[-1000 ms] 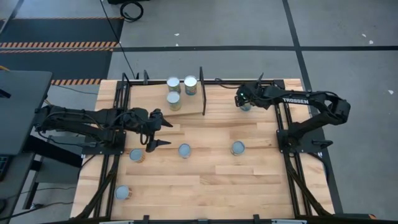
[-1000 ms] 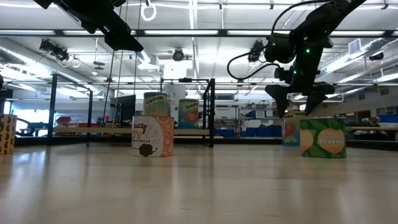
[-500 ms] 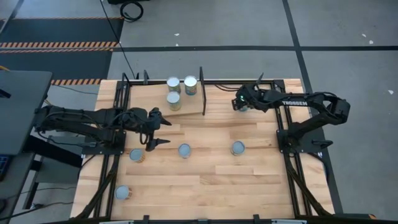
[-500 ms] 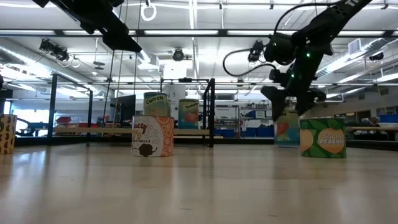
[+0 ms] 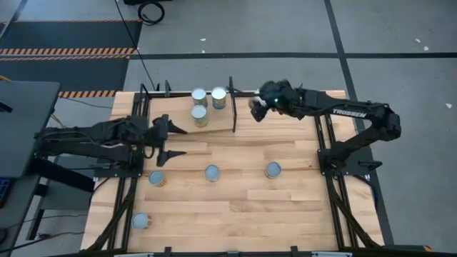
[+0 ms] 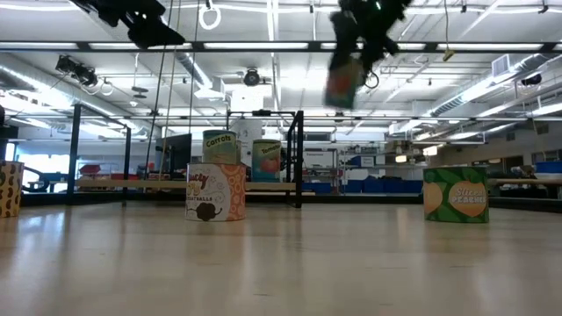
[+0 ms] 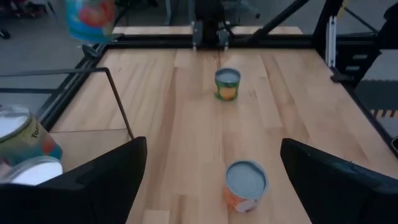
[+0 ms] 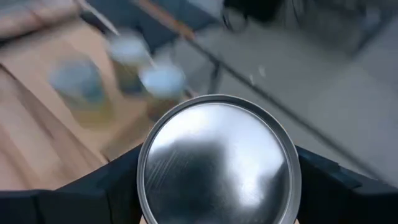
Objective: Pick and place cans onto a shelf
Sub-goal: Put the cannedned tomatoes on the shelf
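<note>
Progress: three cans (image 5: 208, 105) stand on the shelf (image 5: 187, 121), grouped at roughly eleven o'clock of the tabletop (image 5: 235, 207) as seen from overhead, just on the nine o'clock side of the black upright divider (image 5: 233, 105). A fourth can (image 5: 255, 108) is in transit, raised clear of the surface in the right end effector (image 5: 260, 107). Four cans are left on the tabletop: one near centre (image 5: 212, 172), one at about three o'clock of it (image 5: 273, 170), one at nine o'clock of centre (image 5: 156, 178), and one near the seven o'clock corner (image 5: 140, 220). The task is judged close to its midpoint.

Right arm: extended from its base at the three o'clock edge toward twelve o'clock, its end effector just on the three o'clock side of the divider. The wrist camera shows the dark fingers (image 8: 118, 180) pressed to both sides of the can's silver lid (image 8: 217, 158), so the grip is firm. In the low view the can (image 6: 344, 81) hangs well above shelf height. Whether it is over the shelf plank itself cannot be settled from these views; it is probably just short of it.

Left arm: reaching in from the nine o'clock edge, left end effector (image 5: 168, 140) spread wide and holding nothing, poised above the tabletop near the nine o'clock can.
</note>
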